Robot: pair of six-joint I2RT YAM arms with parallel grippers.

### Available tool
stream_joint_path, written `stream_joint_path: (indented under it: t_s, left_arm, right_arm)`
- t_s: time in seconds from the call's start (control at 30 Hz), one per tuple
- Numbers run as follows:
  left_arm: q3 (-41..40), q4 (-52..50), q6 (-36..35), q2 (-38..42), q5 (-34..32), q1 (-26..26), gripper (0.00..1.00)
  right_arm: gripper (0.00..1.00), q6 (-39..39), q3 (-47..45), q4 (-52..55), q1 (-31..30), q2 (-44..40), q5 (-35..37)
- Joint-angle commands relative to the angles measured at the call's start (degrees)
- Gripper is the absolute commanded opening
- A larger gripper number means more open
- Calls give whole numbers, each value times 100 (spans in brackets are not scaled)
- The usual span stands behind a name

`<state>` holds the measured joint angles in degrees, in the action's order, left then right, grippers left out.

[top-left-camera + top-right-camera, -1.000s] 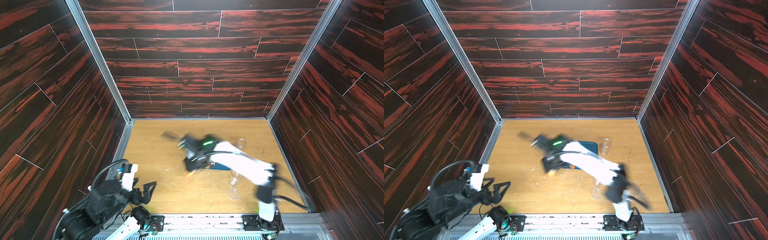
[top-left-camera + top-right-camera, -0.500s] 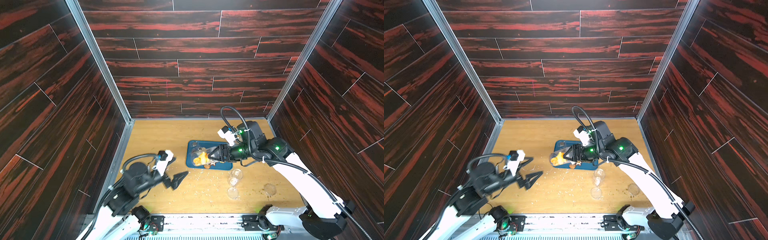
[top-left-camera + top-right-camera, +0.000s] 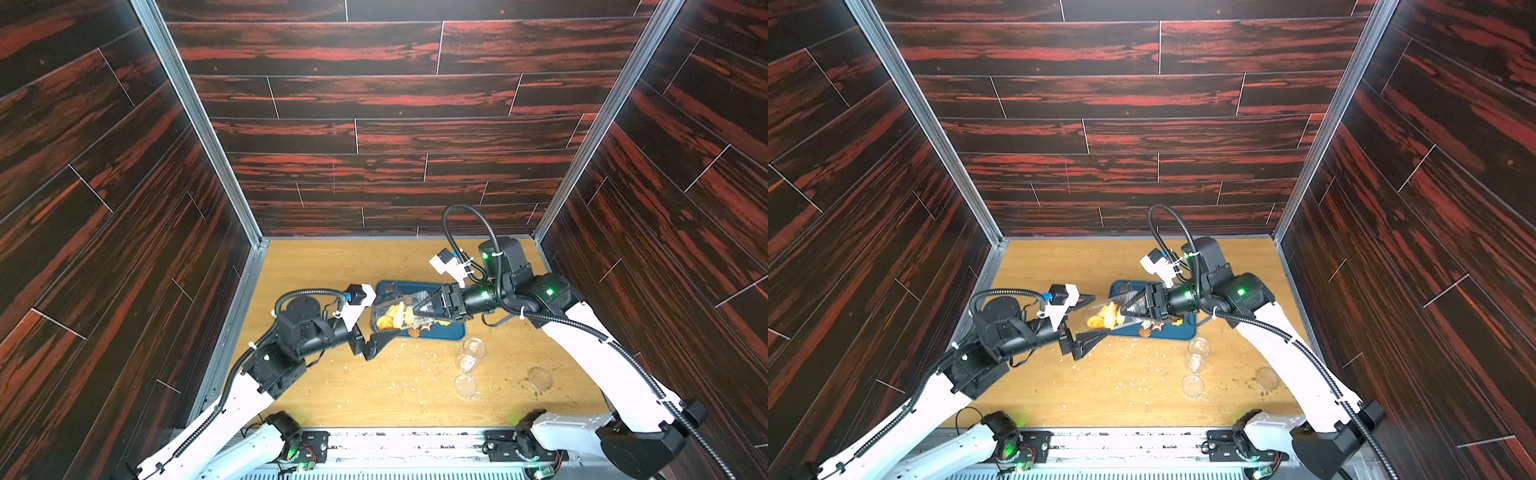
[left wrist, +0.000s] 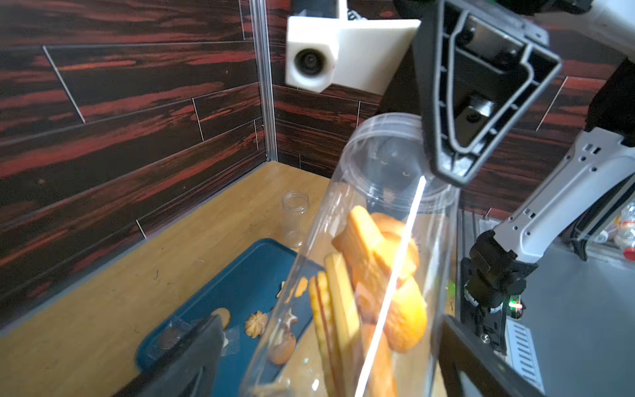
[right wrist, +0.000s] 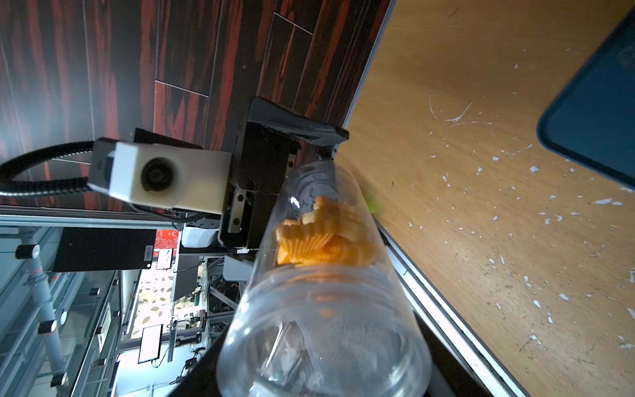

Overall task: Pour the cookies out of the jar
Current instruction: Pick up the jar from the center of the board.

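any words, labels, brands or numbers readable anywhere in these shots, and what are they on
No text can be read in any view.
Clear plastic jar: no label or print visible.
Dark blue tray: no marking visible.
White barcode sticker on a black panel outside the cell, right wrist view: bars show, characters too small to read.
White card beside it: print blurred, unreadable.

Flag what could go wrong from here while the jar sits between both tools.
Only the right tool grips the clear plastic jar. The left tool is open around its other end, so an early release could drop it.
The golden cookies are bunched at that left-tool end, near the edge of the blue tray. A drop may scatter them onto the wooden table.
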<state>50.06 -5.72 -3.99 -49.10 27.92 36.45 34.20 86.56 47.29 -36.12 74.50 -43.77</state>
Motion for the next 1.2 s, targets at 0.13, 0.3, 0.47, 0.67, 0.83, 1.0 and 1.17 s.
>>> stream_joint_path:
  t_s: [0.13,0.3,0.47,0.67,0.83,1.0,1.17]
  left_arm:
    - [508,-265,-335,-209,-49,4,85]
    - [389,-62,-139,-276,249,12,84]
    - [508,-40,-42,-464,241,55,82]
    - [694,-312,-397,-663,294,187,100]
    - [730,-241,-330,-744,276,196,91]
    - [840,-553,-413,-765,326,196,77]
    - [792,-645,-350,-690,348,195,40]
  right_arm:
    - [54,-273,246,-35,14,236,-448]
    - [54,-133,40,-294,54,134,-669]
    - [54,-224,-13,-155,65,100,-677]
    - [54,-159,21,-221,64,63,-730]
    - [54,-184,-108,-208,62,22,-697]
    - [55,-259,-105,-59,63,69,-550]
    - [58,-297,-27,-13,73,137,-521]
